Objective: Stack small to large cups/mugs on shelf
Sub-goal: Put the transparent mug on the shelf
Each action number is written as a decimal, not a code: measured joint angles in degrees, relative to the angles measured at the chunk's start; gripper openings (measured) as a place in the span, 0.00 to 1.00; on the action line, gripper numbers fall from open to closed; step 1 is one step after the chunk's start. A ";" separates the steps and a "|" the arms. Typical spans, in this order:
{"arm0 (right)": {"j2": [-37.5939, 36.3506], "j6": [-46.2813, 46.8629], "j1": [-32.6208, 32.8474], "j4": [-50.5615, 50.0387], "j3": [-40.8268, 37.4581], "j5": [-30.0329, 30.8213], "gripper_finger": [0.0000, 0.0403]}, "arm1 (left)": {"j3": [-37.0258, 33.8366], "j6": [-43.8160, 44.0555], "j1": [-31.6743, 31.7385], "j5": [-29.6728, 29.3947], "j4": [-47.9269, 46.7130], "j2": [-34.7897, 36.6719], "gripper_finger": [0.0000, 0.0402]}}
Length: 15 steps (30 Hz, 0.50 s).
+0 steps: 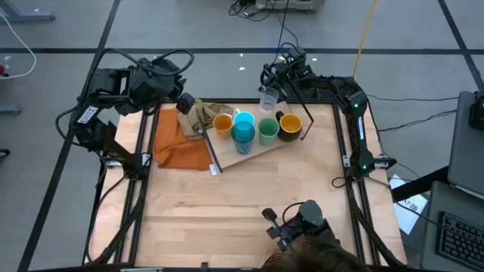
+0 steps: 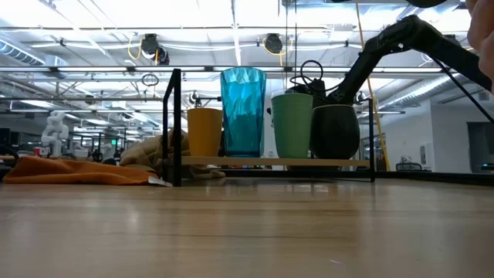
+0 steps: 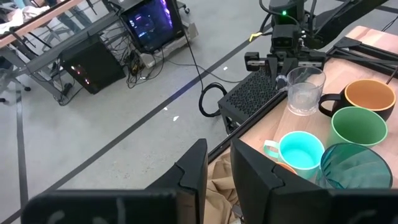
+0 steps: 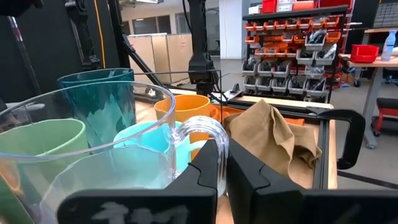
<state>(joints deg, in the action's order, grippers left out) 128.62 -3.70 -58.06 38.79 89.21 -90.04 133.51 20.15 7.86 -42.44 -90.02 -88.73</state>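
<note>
High view: the right gripper [image 1: 269, 92] holds the glass [image 1: 268, 99] at the table's far edge, just behind the shelf [image 1: 261, 150]. The row there reads orange cup [image 1: 222, 123], blue mug [image 1: 243, 119], tumbler [image 1: 243, 138], green cup [image 1: 268, 130], black mug [image 1: 290, 125]. The left gripper [image 1: 184, 99] waits over the tan cloth [image 1: 198, 114].

Low view: four vessels stand upright on the thin wooden board, close together. The tumbler [image 2: 242, 111] is faceted and translucent; the black mug [image 2: 334, 130] is rounded and glossy.

Left wrist view: its fingers [image 3: 194, 171] stand narrowly apart, holding nothing. The glass [image 3: 305, 89] hangs beyond them.

Right wrist view: the fingers [image 4: 208, 168] are closed on the glass's clear loop handle [image 4: 200, 135]. The body hangs beside them, next to the green cup [image 4: 38, 144].

Risk, as judged: a handle-only grip on smooth glass may let it swing or slip. With the row this crowded, lowering could knock a neighbour off the narrow board.
</note>
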 joint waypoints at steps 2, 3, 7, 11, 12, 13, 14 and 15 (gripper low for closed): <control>0.00 0.00 0.00 0.04 0.00 0.00 0.00 | 0.00 -0.01 0.00 -0.02 0.00 0.00 0.18; 0.00 0.00 0.00 0.04 0.00 0.00 0.00 | 0.00 -0.01 -0.02 -0.02 0.00 0.00 0.18; 0.00 0.10 0.00 0.20 0.00 0.02 0.00 | 0.00 -0.01 0.00 -0.02 0.00 0.00 0.18; 0.00 1.84 0.00 2.35 0.00 0.02 0.00 | 0.00 -0.09 0.00 -0.02 0.00 0.00 0.18; 0.00 2.70 0.00 3.86 0.00 0.02 0.00 | 0.00 -0.08 0.00 -0.02 0.00 0.00 0.18; 0.00 3.73 0.00 5.50 0.02 0.00 0.00 | 0.00 -0.10 0.00 0.02 0.00 0.00 0.18; 0.00 5.31 0.00 7.47 0.02 0.00 0.00 | 0.00 -0.10 0.00 0.13 0.00 0.00 0.18; 0.00 7.31 0.00 9.57 0.02 0.01 0.00 | 0.00 -0.10 0.00 0.32 0.00 0.00 0.18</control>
<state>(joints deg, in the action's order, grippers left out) 128.62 3.60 -58.06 48.35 89.23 -90.03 133.51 20.05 7.86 -42.12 -90.02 -88.73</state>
